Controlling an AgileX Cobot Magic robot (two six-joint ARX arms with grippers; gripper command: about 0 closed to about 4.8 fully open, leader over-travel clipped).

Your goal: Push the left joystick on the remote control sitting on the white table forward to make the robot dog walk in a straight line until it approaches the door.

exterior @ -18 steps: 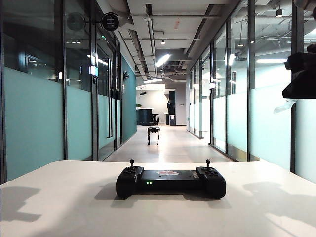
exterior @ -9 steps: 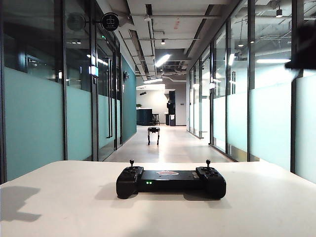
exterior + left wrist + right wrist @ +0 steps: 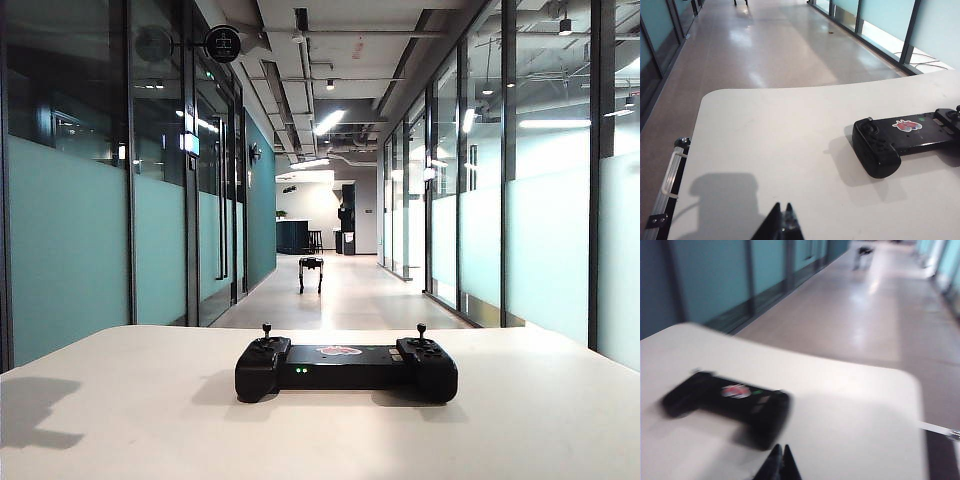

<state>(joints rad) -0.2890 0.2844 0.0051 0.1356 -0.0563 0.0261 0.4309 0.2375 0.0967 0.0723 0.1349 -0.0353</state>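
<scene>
The black remote control (image 3: 346,368) lies on the white table (image 3: 140,420), with green lights lit on its front. Its left joystick (image 3: 266,330) stands upright and untouched. Far down the corridor stands the robot dog (image 3: 311,270). Neither gripper appears in the exterior view. In the left wrist view my left gripper (image 3: 782,206) is shut and empty over bare table, well short of the remote control (image 3: 900,142) and its left joystick (image 3: 869,120). The blurred right wrist view shows my right gripper (image 3: 781,447) shut and empty, just short of the remote control (image 3: 725,405), with the robot dog (image 3: 863,252) beyond.
Frosted glass walls line both sides of the corridor, with glass doors (image 3: 215,200) on the left side. The polished floor (image 3: 350,295) runs from the table to the dog. A metal bracket (image 3: 670,175) is fixed at the table's side edge.
The right arm, seen at the exterior view's upper right edge a second ago, has withdrawn out of that view. Remote control and robot dog have not moved.
</scene>
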